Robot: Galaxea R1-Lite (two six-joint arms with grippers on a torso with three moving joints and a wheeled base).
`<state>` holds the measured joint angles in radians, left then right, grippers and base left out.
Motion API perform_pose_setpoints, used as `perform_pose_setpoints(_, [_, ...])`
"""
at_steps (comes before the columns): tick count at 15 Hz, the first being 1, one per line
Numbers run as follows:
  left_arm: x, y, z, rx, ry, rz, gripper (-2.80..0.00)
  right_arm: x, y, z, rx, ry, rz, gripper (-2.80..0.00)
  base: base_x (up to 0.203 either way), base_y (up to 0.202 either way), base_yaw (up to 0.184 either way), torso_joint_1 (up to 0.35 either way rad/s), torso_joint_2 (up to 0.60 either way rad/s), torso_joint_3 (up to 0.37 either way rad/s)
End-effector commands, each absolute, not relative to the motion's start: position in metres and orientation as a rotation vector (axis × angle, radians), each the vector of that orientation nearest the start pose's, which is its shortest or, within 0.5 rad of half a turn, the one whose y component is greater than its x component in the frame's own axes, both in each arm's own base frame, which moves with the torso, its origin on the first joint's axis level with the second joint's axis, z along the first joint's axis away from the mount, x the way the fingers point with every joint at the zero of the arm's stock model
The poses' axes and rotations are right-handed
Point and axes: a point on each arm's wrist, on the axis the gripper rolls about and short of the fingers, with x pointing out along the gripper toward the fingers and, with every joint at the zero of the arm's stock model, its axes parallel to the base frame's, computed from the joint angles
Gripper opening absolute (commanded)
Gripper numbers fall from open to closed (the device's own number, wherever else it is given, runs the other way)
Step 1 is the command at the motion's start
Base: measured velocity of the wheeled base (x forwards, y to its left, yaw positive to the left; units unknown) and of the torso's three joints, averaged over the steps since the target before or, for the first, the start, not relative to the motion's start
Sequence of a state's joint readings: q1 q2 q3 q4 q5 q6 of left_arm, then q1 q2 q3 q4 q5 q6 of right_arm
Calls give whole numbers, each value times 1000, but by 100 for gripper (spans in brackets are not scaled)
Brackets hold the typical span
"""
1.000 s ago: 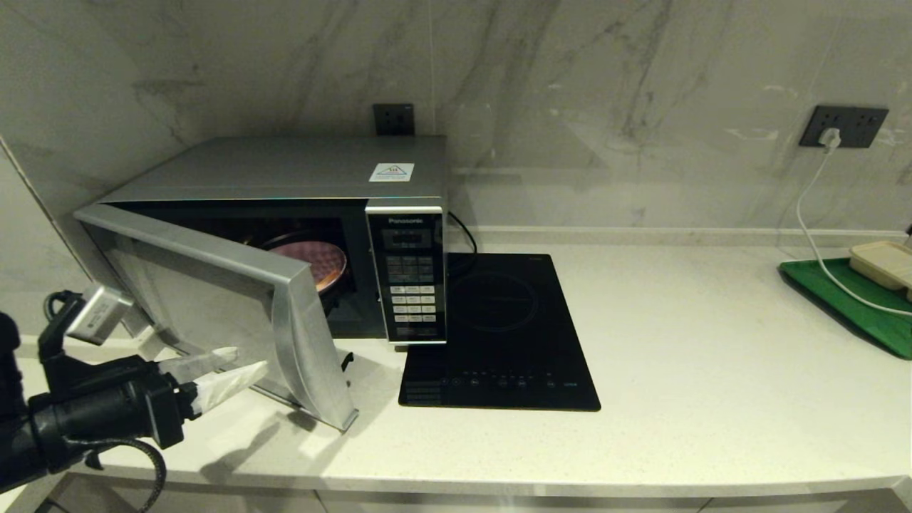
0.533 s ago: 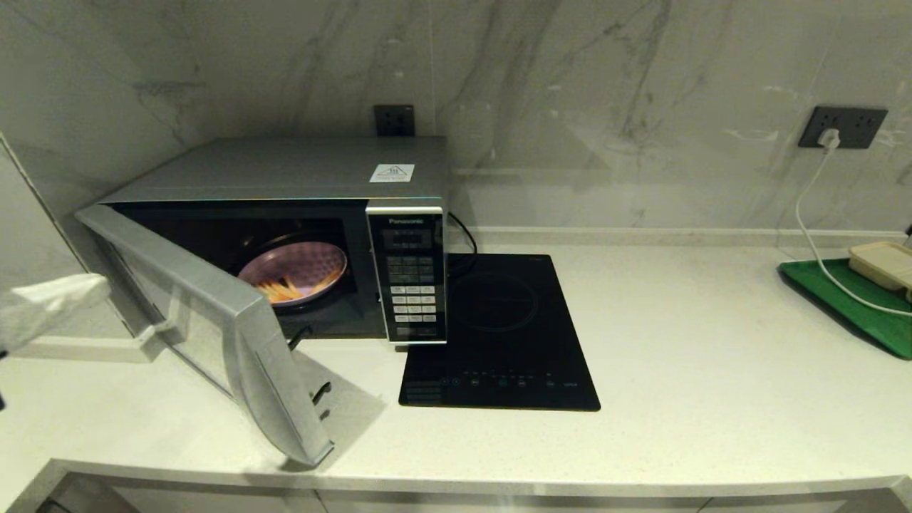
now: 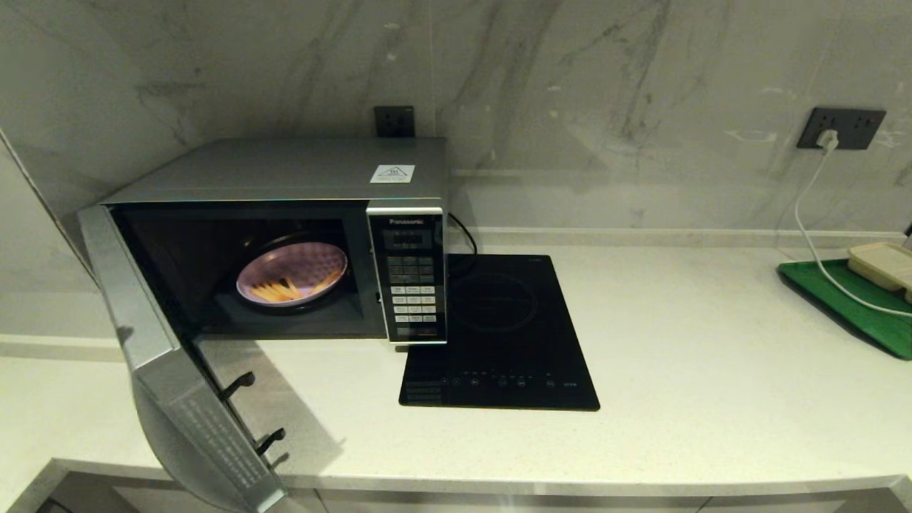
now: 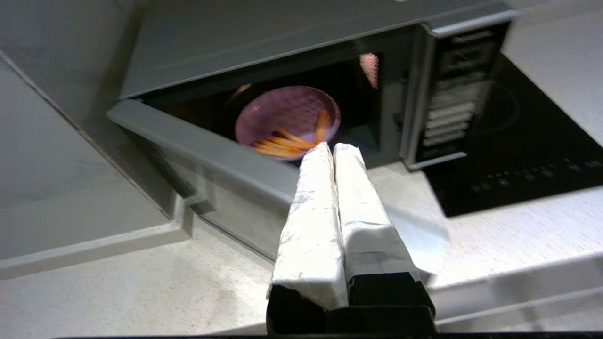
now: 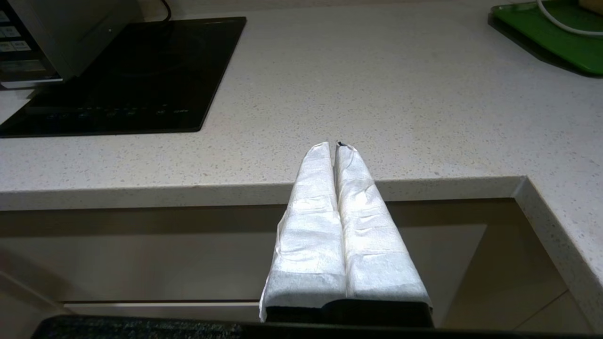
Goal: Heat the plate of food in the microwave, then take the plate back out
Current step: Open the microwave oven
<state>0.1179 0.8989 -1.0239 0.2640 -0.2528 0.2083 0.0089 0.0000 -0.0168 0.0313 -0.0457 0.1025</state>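
The plate of food (image 3: 292, 276) sits inside the microwave (image 3: 285, 235), whose door (image 3: 178, 399) hangs wide open over the counter (image 3: 677, 370). The left gripper (image 4: 333, 149) is clenched empty, outside the opening, pointing at the plate. The right gripper (image 5: 335, 146), clenched empty too, is parked higher than the counter, by its front edge.

A pale speckled counter (image 3: 677, 356) carries the microwave (image 3: 285, 171), a black hob (image 3: 499, 335) and a green tray (image 3: 855, 303)

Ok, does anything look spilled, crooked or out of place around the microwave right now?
Nothing stands out. The microwave door hangs wide open, the plate of food sits level inside with its fries on it, and nothing is spilled on the counter.
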Motion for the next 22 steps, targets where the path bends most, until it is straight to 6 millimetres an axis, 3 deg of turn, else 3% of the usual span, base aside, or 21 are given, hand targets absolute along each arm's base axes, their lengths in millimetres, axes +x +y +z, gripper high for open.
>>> perform_pose_setpoints(1, [114, 8, 322, 185, 144, -96, -280, -24, -1, 77, 102, 13, -38, -280, 0, 0, 0, 0, 0, 0])
perform_pose_setpoints(7, [135, -32, 337, 217, 44, -18, -280, -24, -1, 77, 102, 13, -38, -280, 0, 0, 0, 0, 0, 0])
perform_pose_setpoints(12, [127, -37, 331, 226, 57, 26, -280, -24, -1, 77, 102, 13, -38, -280, 0, 0, 0, 0, 0, 0])
perform_pose_setpoints(18, [113, -29, 285, 266, 168, 33, -280, -24, -1, 77, 102, 13, -38, -280, 0, 0, 0, 0, 0, 0])
perform_pose_setpoints(22, [149, -41, 253, 270, 304, 13, -280, -24, -1, 77, 102, 13, -38, -280, 0, 0, 0, 0, 0, 0])
